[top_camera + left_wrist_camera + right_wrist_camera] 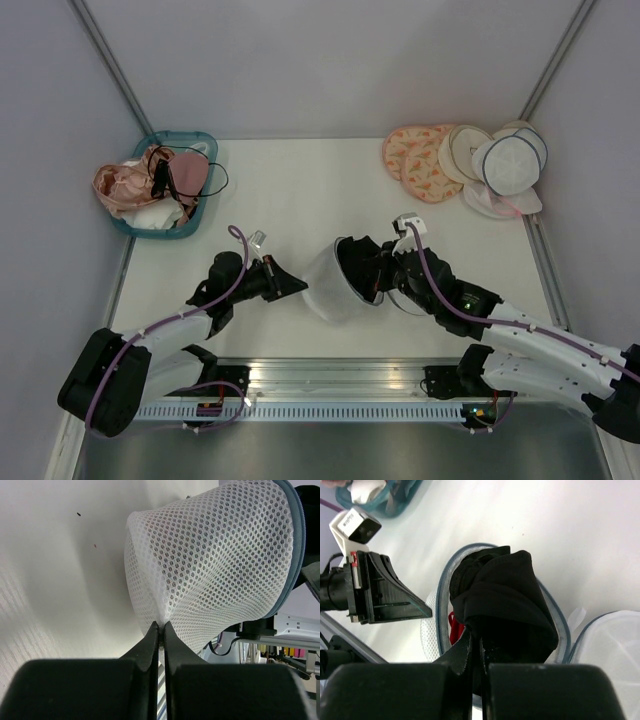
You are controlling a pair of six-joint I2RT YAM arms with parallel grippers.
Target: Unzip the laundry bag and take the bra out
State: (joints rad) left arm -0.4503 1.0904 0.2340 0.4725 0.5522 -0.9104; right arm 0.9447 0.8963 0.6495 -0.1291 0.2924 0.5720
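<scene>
The white mesh laundry bag [328,283] with navy zipper trim lies on its side at the table's middle, its mouth open toward the right. My left gripper [297,285] is shut on a pinch of its mesh at the closed end; the left wrist view shows the mesh [210,565] drawn up between the fingertips [161,626]. My right gripper [372,272] is at the bag's mouth, shut on the black bra [505,600], which bulges out of the open rim [440,615]. Something red [454,627] shows inside the bag.
A teal basket [196,141] of bras stands at the back left. At the back right lie peach patterned round bags [418,160], cream round bags [462,152] and another white mesh bag [510,160]. Grey walls enclose the table on three sides.
</scene>
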